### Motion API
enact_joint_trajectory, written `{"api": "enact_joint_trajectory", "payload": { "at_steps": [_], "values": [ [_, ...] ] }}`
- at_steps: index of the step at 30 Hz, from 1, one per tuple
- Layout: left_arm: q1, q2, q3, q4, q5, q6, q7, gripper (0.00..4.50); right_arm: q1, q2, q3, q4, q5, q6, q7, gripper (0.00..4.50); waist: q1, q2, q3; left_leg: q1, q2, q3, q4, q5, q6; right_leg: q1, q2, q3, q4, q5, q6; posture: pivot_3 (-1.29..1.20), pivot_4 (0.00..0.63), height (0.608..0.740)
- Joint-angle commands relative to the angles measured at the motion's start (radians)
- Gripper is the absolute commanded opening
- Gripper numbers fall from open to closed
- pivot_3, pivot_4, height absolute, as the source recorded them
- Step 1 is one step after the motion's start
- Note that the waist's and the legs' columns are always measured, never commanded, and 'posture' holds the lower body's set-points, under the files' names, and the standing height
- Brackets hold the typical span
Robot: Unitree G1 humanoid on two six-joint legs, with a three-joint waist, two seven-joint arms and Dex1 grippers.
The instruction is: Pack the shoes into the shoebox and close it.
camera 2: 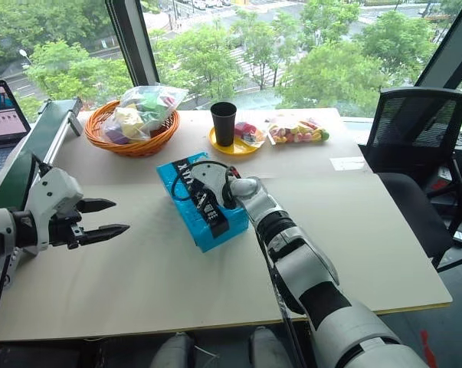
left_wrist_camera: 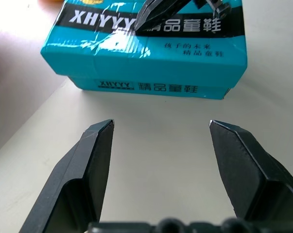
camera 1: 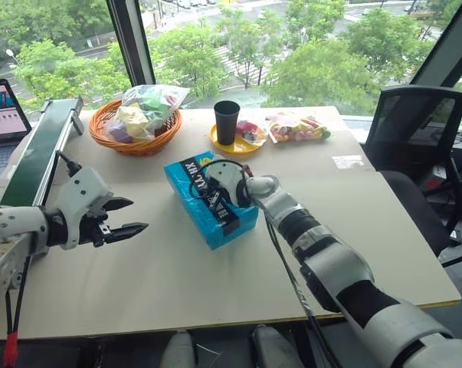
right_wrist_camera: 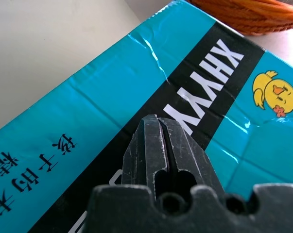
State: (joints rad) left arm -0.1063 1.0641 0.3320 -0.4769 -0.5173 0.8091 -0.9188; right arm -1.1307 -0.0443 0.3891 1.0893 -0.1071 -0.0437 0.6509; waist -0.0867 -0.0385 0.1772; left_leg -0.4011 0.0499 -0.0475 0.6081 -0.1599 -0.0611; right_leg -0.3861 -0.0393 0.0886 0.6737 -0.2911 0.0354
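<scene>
Office/lab demo room, upper floor. Light wood table [camera 1: 384, 230] by big windows [camera 1: 307, 46] w/ treetops & street below. Black mesh office chair [camera 1: 414, 123] at right, open laptop [camera 1: 2, 115] at left, small green conveyor belt [camera 1: 39, 149] along table's left edge — test-bench setup.

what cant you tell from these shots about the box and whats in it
- Shoes: not visible; the shoebox has its lid down, so whether they are inside cannot be told.
- Contact: the right gripper, shut, is at the lid's black band; pressing or just above is unclear.
- Box's far side: faces away from the cameras in the eye views.
- Bag contents in the basket: too small to name.
</scene>
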Motion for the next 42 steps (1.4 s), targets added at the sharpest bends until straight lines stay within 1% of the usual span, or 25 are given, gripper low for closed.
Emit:
{"api": "enact_joint_trajectory", "payload": {
  "at_steps": [1, 4, 7, 9, 10, 12, 14, 15, 16, 17, 19, 20, 21, 22, 23, 25, 27, 28, 30, 31, 33, 35, 38, 42],
  "values": [
    [0.012, -0.008, 0.026, -0.04, -0.007, -0.006, 0.02, 3.33, 0.064, -0.022, 0.113, 0.142, -0.173, -0.011, -0.04, 0.05, 0.001, 0.001, -0.006, 0.002, 0.0, 0.0, -0.001, 0.0, 0.0, 0.001, 0.0, 0.0, 0.0, -0.001, 0.0, 0.0, 0.15, 0.734],
    [0.003, -0.023, -0.001, -0.045, -0.009, -0.009, 0.029, 3.33, 0.057, -0.021, 0.073, 0.12, -0.157, -0.027, -0.015, 0.05, 0.003, 0.003, -0.01, 0.005, 0.0, -0.001, 0.0, 0.0, 0.0, 0.004, 0.0, -0.001, 0.001, -0.001, -0.001, 0.0, 0.15, 0.734],
    [-0.028, -0.045, -0.041, -0.032, -0.007, -0.018, 0.038, 3.33, 0.059, -0.03, -0.051, -0.004, -0.023, -0.003, 0.1, 0.05, 0.013, 0.001, -0.011, 0.005, 0.0, -0.001, 0.0, 0.0, 0.0, 0.006, 0.0, -0.001, 0.0, -0.001, -0.001, 0.0, 0.15, 0.734],
    [-0.048, -0.063, -0.066, -0.02, -0.007, -0.024, 0.041, 3.33, 0.084, -0.056, -0.149, -0.176, 0.101, 0.097, 0.189, 0.05, 0.019, -0.001, -0.011, 0.003, 0.0, -0.001, 0.0, 0.0, 0.0, 0.005, 0.0, -0.001, 0.0, -0.001, 0.0, 0.0, 0.15, 0.734],
    [-0.054, -0.069, -0.074, -0.017, -0.007, -0.026, 0.042, 3.33, 0.097, -0.066, -0.18, -0.245, 0.139, 0.148, 0.213, 0.05, 0.019, -0.002, -0.012, 0.001, 0.0, -0.002, 0.001, 0.0, 0.0, 0.003, 0.0, -0.001, 0.0, -0.001, 0.0, 0.0, 0.15, 0.734],
    [-0.064, -0.084, -0.085, -0.01, -0.008, -0.027, 0.045, 3.33, 0.142, -0.103, -0.21, -0.403, 0.185, 0.231, 0.249, 0.05, 0.018, 0.0, -0.01, -0.006, 0.0, -0.002, 0.001, 0.0, 0.0, -0.003, 0.0, -0.001, 0.0, 0.0, -0.002, 0.0, 0.15, 0.734],
    [-0.087, -0.126, -0.116, 0.021, 0.004, -0.048, 0.06, 3.33, 0.224, -0.198, -0.251, -0.65, 0.236, 0.38, 0.28, 0.05, 0.02, 0.003, -0.007, -0.012, 0.0, -0.002, 0.001, 0.0, 0.0, -0.009, 0.0, -0.001, 0.0, 0.002, -0.006, 0.0, 0.15, 0.734],
    [-0.098, -0.144, -0.14, 0.038, 0.02, -0.061, 0.07, 3.33, 0.265, -0.249, -0.272, -0.754, 0.252, 0.45, 0.283, 0.57, 0.025, 0.004, -0.007, -0.016, 0.0, -0.002, 0.0, 0.0, 0.0, -0.013, 0.0, -0.001, 0.002, 0.002, -0.006, 0.0, 0.15, 0.734],
    [-0.106, -0.157, -0.16, 0.049, 0.031, -0.078, 0.073, 3.33, 0.3, -0.29, -0.286, -0.832, 0.261, 0.501, 0.284, 0.73, 0.033, 0.006, -0.006, -0.021, -0.001, -0.002, 0.001, 0.0, 0.0, -0.018, 0.0, -0.001, 0.003, 0.002, -0.006, 0.0, 0.15, 0.734],
    [-0.11, -0.17, -0.17, 0.055, 0.034, -0.088, 0.075, 3.33, 0.328, -0.322, -0.293, -0.887, 0.265, 0.531, 0.281, 1.09, 0.038, 0.006, -0.006, -0.025, -0.001, -0.003, 0.002, 0.0, 0.0, -0.021, 0.0, -0.001, 0.004, 0.002, -0.006, 0.0, 0.15, 0.734],
    [-0.111, -0.191, -0.169, 0.066, 0.025, -0.097, 0.074, 3.33, 0.369, -0.362, -0.313, -0.973, 0.296, 0.598, 0.273, 1.69, 0.04, 0.006, -0.006, -0.026, -0.001, -0.003, 0.003, 0.0, 0.0, -0.022, 0.0, -0.001, 0.003, 0.002, -0.006, 0.0, 0.15, 0.734],
    [-0.109, -0.202, -0.166, 0.074, 0.02, -0.102, 0.074, 3.33, 0.387, -0.378, -0.333, -1.007, 0.312, 0.627, 0.262, 2.09, 0.036, 0.006, -0.006, -0.025, -0.001, -0.002, 0.002, 0.0, 0.0, -0.022, 0.0, -0.001, 0.003, 0.002, -0.006, 0.0, 0.15, 0.734],
    [-0.102, -0.209, -0.163, 0.081, 0.02, -0.112, 0.074, 3.33, 0.404, -0.394, -0.353, -1.033, 0.32, 0.643, 0.249, 2.3, 0.03, 0.005, -0.005, -0.024, -0.001, -0.002, 0.003, 0.0, 0.0, -0.022, 0.0, 0.0, 0.003, 0.002, -0.006, 0.0, 0.15, 0.734],
    [-0.083, -0.23, -0.146, 0.091, 0.016, -0.132, 0.078, 3.33, 0.453, -0.433, -0.397, -1.056, 0.32, 0.645, 0.233, 2.87, 0.028, 0.005, -0.005, -0.023, -0.001, -0.002, 0.002, 0.0, 0.001, -0.021, 0.0, 0.0, 0.004, 0.002, -0.006, 0.0, 0.15, 0.734],
    [-0.068, -0.244, -0.133, 0.097, 0.013, -0.147, 0.08, 3.33, 0.489, -0.461, -0.427, -1.074, 0.32, 0.646, 0.221, 3.05, 0.028, 0.005, -0.005, -0.022, -0.001, -0.002, 0.003, 0.0, 0.001, -0.021, 0.0, 0.0, 0.004, 0.002, -0.005, 0.0, 0.15, 0.734],
    [-0.029, -0.288, -0.101, 0.112, 0.02, -0.198, 0.103, 3.33, 0.587, -0.511, -0.49, -1.089, 0.324, 0.63, 0.198, 3.75, 0.034, 0.005, -0.005, -0.021, -0.001, -0.002, 0.004, 0.0, 0.001, -0.018, 0.0, 0.0, 0.004, 0.001, -0.004, 0.0, 0.15, 0.734],
    [-0.002, -0.329, -0.08, 0.123, 0.032, -0.245, 0.128, 3.33, 0.649, -0.524, -0.525, -1.094, 0.338, 0.619, 0.169, 4.43, 0.044, 0.005, -0.005, -0.021, -0.001, -0.002, 0.004, 0.0, 0.001, -0.017, 0.0, 0.0, 0.002, 0.001, -0.003, 0.0, 0.15, 0.734],
    [0.015, -0.356, -0.067, 0.131, 0.034, -0.268, 0.144, 3.33, 0.686, -0.533, -0.536, -1.09, 0.329, 0.596, 0.152, 4.48, 0.043, 0.005, -0.005, -0.022, -0.001, -0.001, 0.005, 0.0, 0.001, -0.018, -0.001, 0.0, 0.002, 0.001, -0.004, 0.0, 0.15, 0.734],
    [0.083, -0.43, -0.079, 0.153, 0.106, -0.355, 0.23, 3.33, 0.786, -0.501, -0.578, -1.087, 0.344, 0.569, 0.108, 4.48, 0.04, 0.005, -0.005, -0.022, -0.001, -0.001, 0.005, 0.0, 0.001, -0.018, -0.001, 0.001, 0.002, 0.001, -0.004, 0.0, 0.15, 0.734],
    [0.105, -0.452, -0.085, 0.163, 0.133, -0.38, 0.257, 3.33, 0.815, -0.487, -0.587, -1.086, 0.345, 0.555, 0.088, 4.48, 0.039, 0.005, -0.006, -0.021, -0.001, -0.001, 0.005, 0.0, 0.001, -0.017, -0.001, 0.001, 0.002, 0.001, -0.004, 0.0, 0.15, 0.734],
    [0.171, -0.532, -0.098, 0.206, 0.17, -0.439, 0.314, 3.33, 0.872, -0.409, -0.611, -1.058, 0.325, 0.487, -0.023, 4.48, 0.035, 0.004, -0.006, -0.019, -0.001, 0.0, 0.004, 0.0, 0.001, -0.015, -0.001, 0.002, 0.001, 0.002, -0.004, 0.0, 0.15, 0.734],
    [0.235, -0.603, -0.124, 0.245, 0.225, -0.531, 0.362, 3.33, 0.948, -0.341, -0.619, -1.036, 0.34, 0.429, -0.052, 4.48, 0.031, 0.004, -0.006, -0.019, -0.001, 0.002, 0.003, 0.0, 0.001, -0.016, 0.0, 0.004, 0.002, 0.002, -0.004, 0.0, 0.15, 0.734],
    [0.271, -0.693, -0.131, 0.285, 0.246, -0.621, 0.409, 3.33, 1.013, -0.298, -0.603, -1.003, 0.301, 0.322, -0.101, 4.48, 0.039, 0.004, -0.006, -0.019, -0.001, 0.002, 0.004, 0.0, 0.001, -0.016, -0.001, 0.004, 0.002, 0.002, -0.004, 0.0, 0.15, 0.734],
    [0.303, -0.763, -0.172, 0.347, 0.343, -0.754, 0.489, 3.33, 1.061, -0.247, -0.581, -0.966, 0.25, 0.191, -0.186, 4.48, 0.043, 0.005, -0.007, -0.019, -0.002, 0.003, 0.006, 0.0, 0.001, -0.015, -0.001, 0.005, 0.002, 0.0, 0.002, 0.0, 0.15, 0.734]
  ]
}}
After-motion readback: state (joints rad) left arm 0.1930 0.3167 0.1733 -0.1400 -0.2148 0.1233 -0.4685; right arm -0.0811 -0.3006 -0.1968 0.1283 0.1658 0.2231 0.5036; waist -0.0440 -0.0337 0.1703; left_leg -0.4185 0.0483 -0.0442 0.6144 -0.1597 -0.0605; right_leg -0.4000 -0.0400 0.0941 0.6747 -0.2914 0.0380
